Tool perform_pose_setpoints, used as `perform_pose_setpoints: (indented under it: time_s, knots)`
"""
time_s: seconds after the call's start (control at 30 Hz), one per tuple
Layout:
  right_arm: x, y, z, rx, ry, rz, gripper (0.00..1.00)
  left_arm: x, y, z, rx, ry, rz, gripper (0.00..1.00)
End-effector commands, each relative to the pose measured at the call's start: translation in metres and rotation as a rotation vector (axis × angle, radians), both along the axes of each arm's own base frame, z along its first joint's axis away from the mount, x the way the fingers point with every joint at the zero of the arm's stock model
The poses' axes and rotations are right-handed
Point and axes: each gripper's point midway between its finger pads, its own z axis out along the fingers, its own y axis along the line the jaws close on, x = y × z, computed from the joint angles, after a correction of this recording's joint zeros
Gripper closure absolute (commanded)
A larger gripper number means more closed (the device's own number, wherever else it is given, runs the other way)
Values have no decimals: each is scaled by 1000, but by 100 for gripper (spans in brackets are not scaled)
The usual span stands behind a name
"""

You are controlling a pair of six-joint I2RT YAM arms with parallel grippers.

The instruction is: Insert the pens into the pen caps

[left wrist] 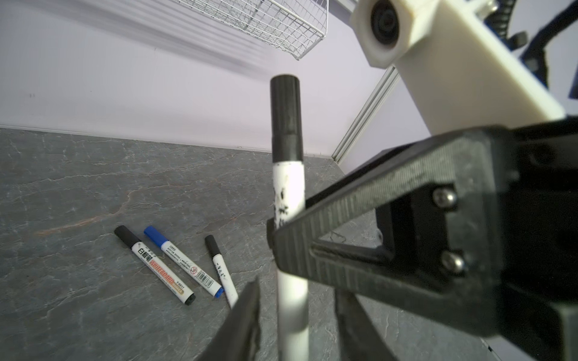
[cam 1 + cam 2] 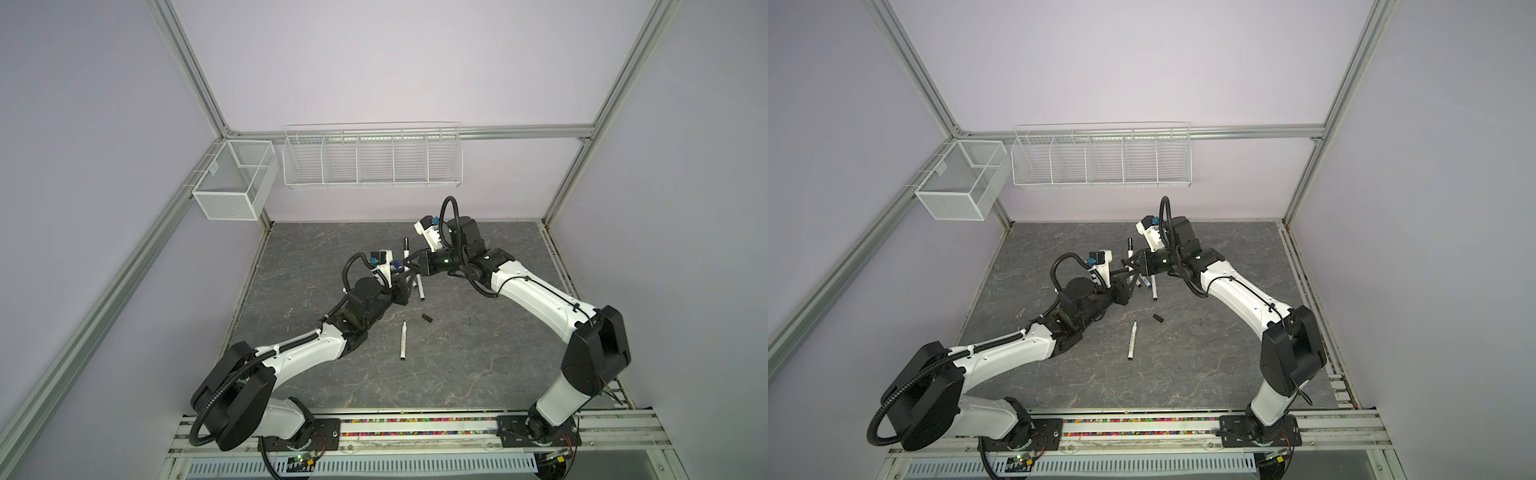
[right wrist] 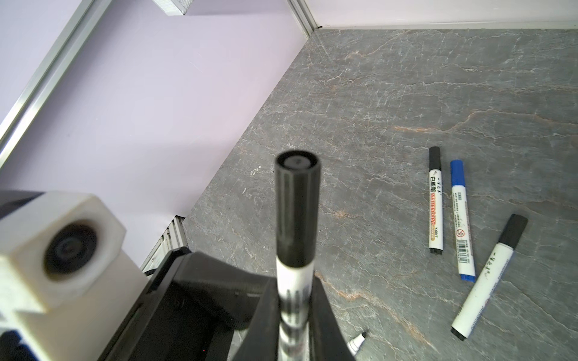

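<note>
The right claw [image 3: 292, 300] is clamped on the barrel of the held pen [image 1: 287, 187]. This pen stands upright over the far half of the desk [image 2: 457, 374], with its black cap [image 1: 285, 115] fitted on top. The left claw [image 1: 295, 297] stands open, its fingers [image 1: 247, 312] flanking the lower barrel without contact. Below lie a black-capped pen [image 3: 435, 200], a blue-capped pen [image 3: 462, 218] and a second black-capped pen [image 3: 489, 278]. Near the desk's centre lie an uncapped pen [image 2: 403, 340] and a loose cap [image 2: 427, 318].
</note>
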Motion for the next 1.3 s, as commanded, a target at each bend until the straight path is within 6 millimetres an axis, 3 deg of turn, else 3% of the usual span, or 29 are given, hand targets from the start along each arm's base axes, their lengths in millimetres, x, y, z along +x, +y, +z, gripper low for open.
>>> perform_pose_setpoints:
  time_s: [0.0,0.13,0.37,0.57,0.7,0.87,1.03,1.27]
  knots:
    - [14,-17,-18,-69,18,-57,89,-12,2,9,-16,-22,-39,40]
    - [28,-42,-54,-189,93,-111,89,-27,12,-10,78,26,-66,37]
    - [36,-76,-136,-423,246,-147,88,-56,46,-82,403,217,-87,33]
    - [52,-82,-186,-523,327,-163,87,-74,60,-137,547,422,-103,30]
    - [63,-85,-208,-571,345,-183,86,-82,62,-167,649,542,-137,27]
    - [71,-85,-225,-599,357,-194,82,-89,58,-194,761,680,-184,26]
    - [73,-83,-230,-587,369,-203,74,-95,43,-204,807,723,-237,22]
    - [76,-79,-210,-515,334,-244,56,-97,34,-207,830,731,-253,21]
